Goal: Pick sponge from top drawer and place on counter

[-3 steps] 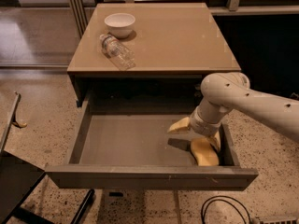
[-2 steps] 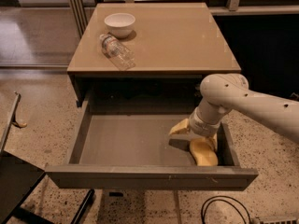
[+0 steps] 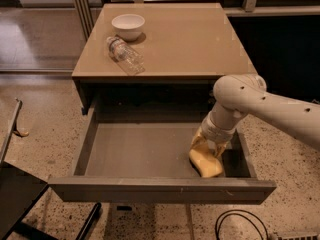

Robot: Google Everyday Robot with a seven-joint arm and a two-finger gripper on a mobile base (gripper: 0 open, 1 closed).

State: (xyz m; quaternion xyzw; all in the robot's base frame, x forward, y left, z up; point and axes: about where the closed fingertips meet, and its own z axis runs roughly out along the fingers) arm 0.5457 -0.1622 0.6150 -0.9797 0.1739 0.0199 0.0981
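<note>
Your sponge sits low in the top drawer, a pale yellow lump in the drawer's front right corner, close behind the front panel. Right on top of it is the claw, down inside the drawer at the same right end. Its yellowish parts blend into the sponge, but it is less than half open and still closing; you cannot tell whether it has a hold, only that the two look pressed together. The pale arm comes in over the drawer's right wall. The drawer is pulled well out and the rest of its grey bottom is bare. Above the drawer, the tan surface carries a white bowl at its far left and a clear bottle lying on its side just in front of the bowl.
</note>
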